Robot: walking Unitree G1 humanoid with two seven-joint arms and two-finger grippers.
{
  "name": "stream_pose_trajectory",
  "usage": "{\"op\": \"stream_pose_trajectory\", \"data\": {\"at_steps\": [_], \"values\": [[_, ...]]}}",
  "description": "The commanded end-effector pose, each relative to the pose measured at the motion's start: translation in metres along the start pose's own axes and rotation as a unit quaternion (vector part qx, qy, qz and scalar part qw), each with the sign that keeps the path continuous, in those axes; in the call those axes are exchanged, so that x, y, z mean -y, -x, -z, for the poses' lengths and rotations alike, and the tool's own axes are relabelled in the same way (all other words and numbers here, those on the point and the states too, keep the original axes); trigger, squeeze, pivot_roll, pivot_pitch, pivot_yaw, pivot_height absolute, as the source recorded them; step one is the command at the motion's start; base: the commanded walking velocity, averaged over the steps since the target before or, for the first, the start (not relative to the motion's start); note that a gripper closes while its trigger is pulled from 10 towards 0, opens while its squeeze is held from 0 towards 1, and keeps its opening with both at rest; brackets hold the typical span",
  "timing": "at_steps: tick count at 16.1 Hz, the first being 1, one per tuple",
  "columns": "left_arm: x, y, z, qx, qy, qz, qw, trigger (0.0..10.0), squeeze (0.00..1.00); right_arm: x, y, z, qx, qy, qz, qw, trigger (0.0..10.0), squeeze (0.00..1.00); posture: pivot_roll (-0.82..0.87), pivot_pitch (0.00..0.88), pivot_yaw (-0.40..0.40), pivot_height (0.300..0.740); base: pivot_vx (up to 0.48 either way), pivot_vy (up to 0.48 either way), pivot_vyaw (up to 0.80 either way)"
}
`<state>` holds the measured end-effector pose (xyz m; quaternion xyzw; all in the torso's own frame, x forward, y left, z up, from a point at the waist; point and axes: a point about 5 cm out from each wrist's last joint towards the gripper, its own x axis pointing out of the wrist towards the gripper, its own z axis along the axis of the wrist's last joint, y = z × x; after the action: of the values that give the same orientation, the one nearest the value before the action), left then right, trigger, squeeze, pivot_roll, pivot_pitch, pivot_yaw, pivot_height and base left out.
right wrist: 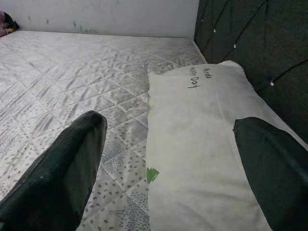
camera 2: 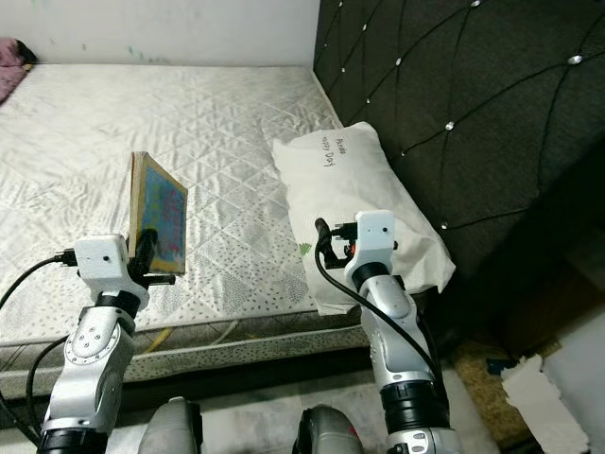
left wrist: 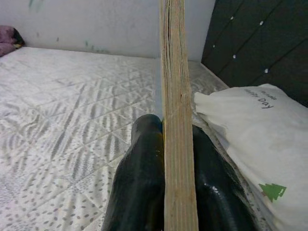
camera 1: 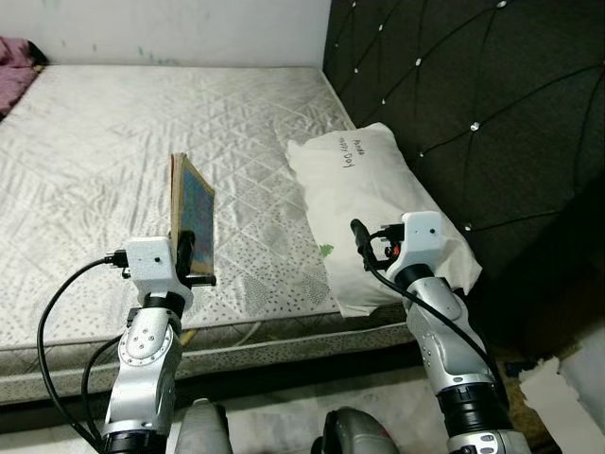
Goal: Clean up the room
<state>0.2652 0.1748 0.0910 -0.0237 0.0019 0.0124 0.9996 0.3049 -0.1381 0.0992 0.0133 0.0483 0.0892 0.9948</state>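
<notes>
From the left eye view, the step in hand looks like carrying a picked-up item off the bed: the left gripper (camera 1: 189, 253) holds a thin book with a blue and yellow patterned cover (camera 1: 193, 213) upright on its edge, above the near part of the grey quilted mattress (camera 1: 95, 161), while the right gripper (camera 1: 363, 236) hovers over the near end of the white pillow with handwriting on it (camera 1: 369, 199), which lies on the right against the dark tufted headboard (camera 1: 492, 104). The right eye view gives the same layout, with the book well apart from the pillow and a crumpled purple cloth (camera 2: 9, 57) at the far left corner of the bed. In the left wrist view the two black fingers (left wrist: 139, 178) are closed tight on either side of the book's pale page edge, which runs straight up between them. In the right wrist view the fingers (right wrist: 62, 168) stand wide apart with nothing held, the pillow lying between and beyond them. Next, I judge, the book needs a proper resting place (none is visible here), so the robot must turn away while keeping it clamped.
</notes>
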Motion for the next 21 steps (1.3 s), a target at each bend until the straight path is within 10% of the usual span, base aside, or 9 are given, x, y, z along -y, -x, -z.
{"op": "stream_pose_trajectory", "data": {"at_steps": [1, 21], "values": [[0.0025, -0.0049, -0.0084, 0.017, 0.004, 0.002, 1.0, 10.0, 0.0, 0.0007, -0.0023, -0.0017, -0.002, 0.002, -0.001, 1.0, 10.0, 0.0, -0.1, 0.015, -0.059, 0.661, 0.0, 0.0, 0.0], [-0.0017, -0.0069, -0.0129, 0.032, 0.029, 0.008, 0.999, 10.0, 0.0, 0.0013, -0.0035, -0.0009, -0.003, 0.005, 0.001, 1.0, 10.0, 0.0, -0.1, 0.012, -0.06, 0.636, 0.153, 0.0, 0.0]]}}
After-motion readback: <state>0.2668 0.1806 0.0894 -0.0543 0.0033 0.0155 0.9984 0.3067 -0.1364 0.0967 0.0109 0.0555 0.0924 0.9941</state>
